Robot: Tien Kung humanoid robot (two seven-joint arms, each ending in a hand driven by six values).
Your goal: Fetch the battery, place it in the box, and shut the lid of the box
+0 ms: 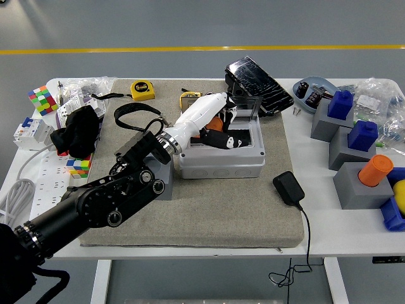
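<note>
My left hand (pixel 223 137), white with black fingers, reaches over the open grey box (pixel 221 161) on the felt mat. Its fingers are curled around an orange battery (pixel 214 124), held over the box's opening, just inside the left part. Whether the battery touches the box floor is hidden by the fingers. The box's clear lid (pixel 245 105) stands upright at the back edge. My right arm is out of view.
A black charger (pixel 288 188) with its cable lies right of the box. A yellow tape measure (pixel 142 89) and a black cracked device (pixel 258 77) lie behind it. Grey blocks with blue and orange pieces (pixel 372 172) stand at right. A power strip (pixel 47 190) and puzzle cubes lie at left.
</note>
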